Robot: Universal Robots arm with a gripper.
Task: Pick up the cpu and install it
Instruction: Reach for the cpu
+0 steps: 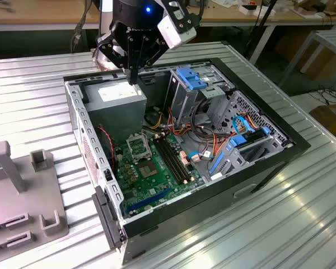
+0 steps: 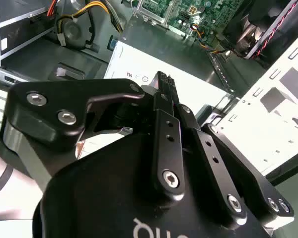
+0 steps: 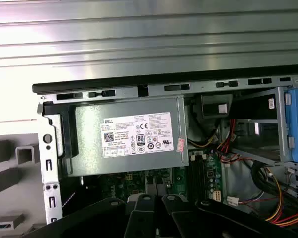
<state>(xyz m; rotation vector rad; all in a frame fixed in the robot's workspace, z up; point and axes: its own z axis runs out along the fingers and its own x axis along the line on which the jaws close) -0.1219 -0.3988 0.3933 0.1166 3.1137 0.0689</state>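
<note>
Hovering over the power supply [image 1: 119, 95], the claw [image 1: 133, 81] was pressed together, the cpu's place beyond telling; seating it well would need level, square alignment over the socket [image 1: 139, 147].

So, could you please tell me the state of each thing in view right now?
pincer: shut, hovering over the power supply.
computer case: lying on its side, open.
memory slots: empty.
CPU socket: no cooler on it.
</note>
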